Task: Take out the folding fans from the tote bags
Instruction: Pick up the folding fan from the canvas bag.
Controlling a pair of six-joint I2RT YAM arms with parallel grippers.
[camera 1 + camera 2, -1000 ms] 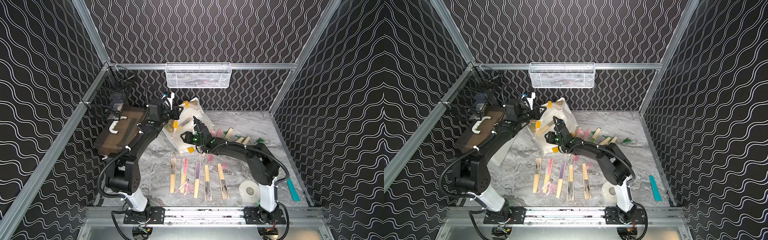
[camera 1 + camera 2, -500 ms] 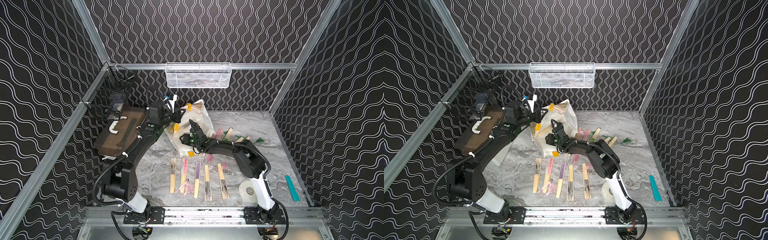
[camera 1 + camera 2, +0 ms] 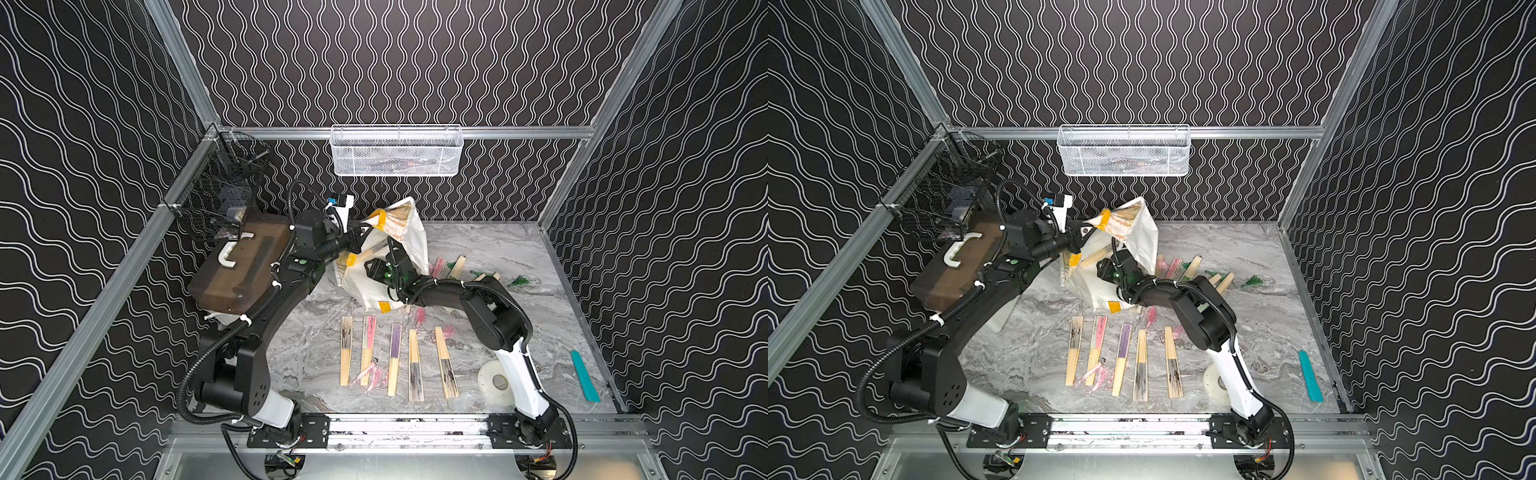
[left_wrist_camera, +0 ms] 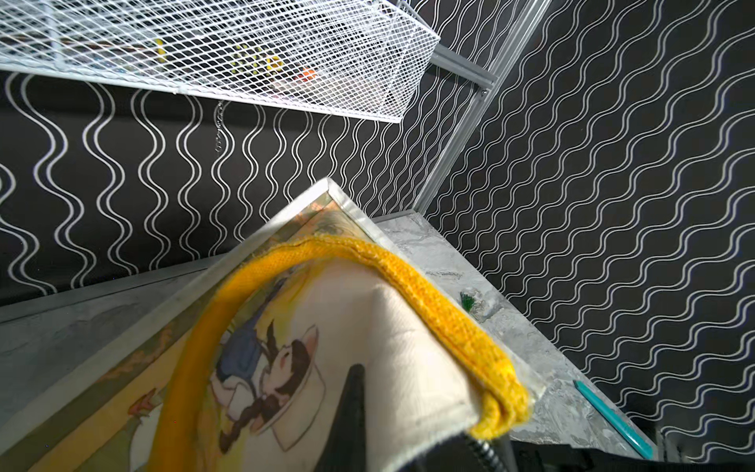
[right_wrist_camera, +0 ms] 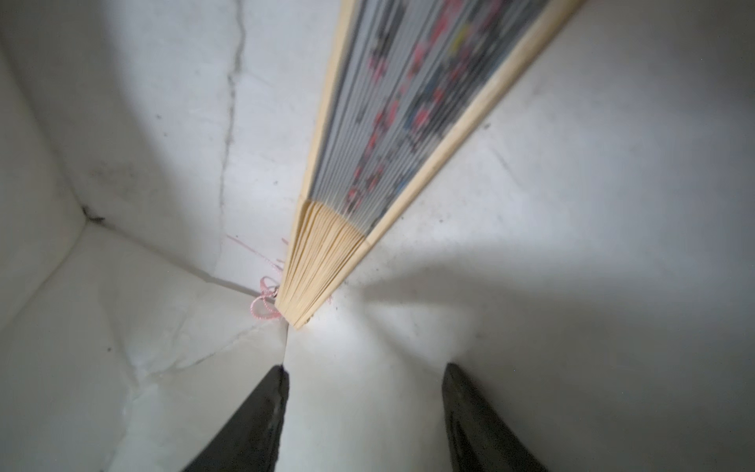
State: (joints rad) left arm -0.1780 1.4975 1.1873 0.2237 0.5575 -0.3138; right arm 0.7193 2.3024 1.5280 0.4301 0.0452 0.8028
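My right claw [image 5: 364, 367] has just pushed in through the mouth of the tote bag [image 3: 415, 249], its jaws spreading wider and holding nothing, so I judge the next pick is starting. Just ahead, clear of my tips, one folding fan [image 5: 388, 135] leans along the white wall with its pivot end in the bottom corner. My left claw [image 3: 358, 237], pinched shut on the bag's rim by the yellow handle [image 4: 429, 310], has tipped the bag up. Beyond, five fans [image 3: 395, 357] lie in a row on the surface [image 3: 498, 245].

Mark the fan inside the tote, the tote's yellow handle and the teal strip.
fan inside the tote [image 5: 327, 253]: right wrist view, bamboo ribs near pivot.
yellow handle [image 4: 441, 323]: left wrist view, the loop's side.
teal strip [image 3: 585, 376]: in a top view, its middle.
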